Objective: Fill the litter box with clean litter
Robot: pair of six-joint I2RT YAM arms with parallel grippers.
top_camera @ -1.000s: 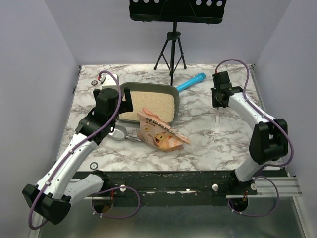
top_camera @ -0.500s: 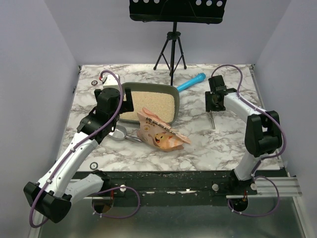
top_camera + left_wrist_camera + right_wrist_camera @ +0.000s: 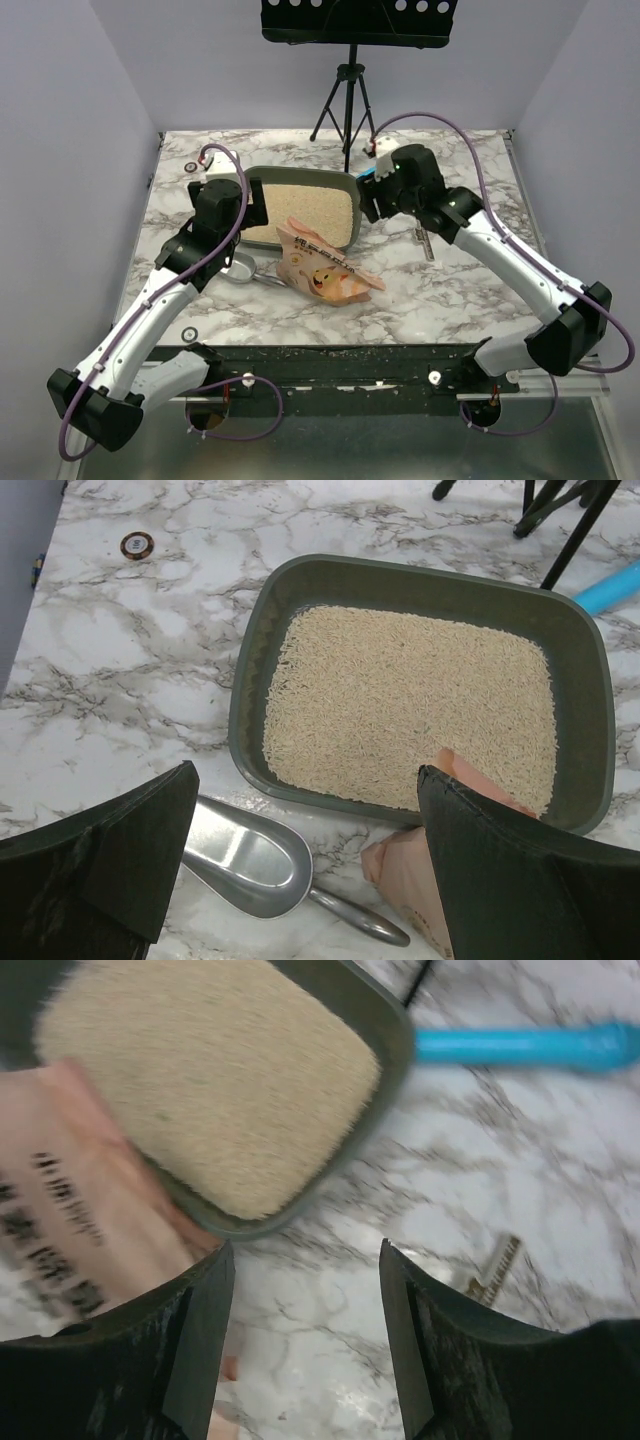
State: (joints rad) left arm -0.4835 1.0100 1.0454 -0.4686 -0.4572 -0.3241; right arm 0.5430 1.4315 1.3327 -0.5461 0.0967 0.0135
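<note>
The litter box (image 3: 299,173), a dark grey-green tray, sits left of centre with clean litter (image 3: 300,210) spread over its floor. The left wrist view shows its rim (image 3: 250,680) and the beige granules (image 3: 410,700). An orange-pink printed bag (image 3: 325,265) leans on the box's near right corner. My left gripper (image 3: 248,203) hovers open at the box's left side (image 3: 308,772), with nothing between its fingers. My right gripper (image 3: 371,206) hangs open just off the box's right edge (image 3: 306,1245) over bare marble. The box's corner (image 3: 395,1050) and its litter (image 3: 220,1080) lie just beyond it.
A silver scoop (image 3: 240,268) lies in front of the box (image 3: 245,855). A blue handle (image 3: 520,1045) rests behind the right gripper. A thin metal strip (image 3: 424,243) lies on the marble to the right (image 3: 495,1270). A tripod (image 3: 346,100) stands at the back.
The right arm swung left from the table's right side to the box's right edge. Its jaws opened, and the thin strip it held now lies on the marble. The left arm stayed put.
</note>
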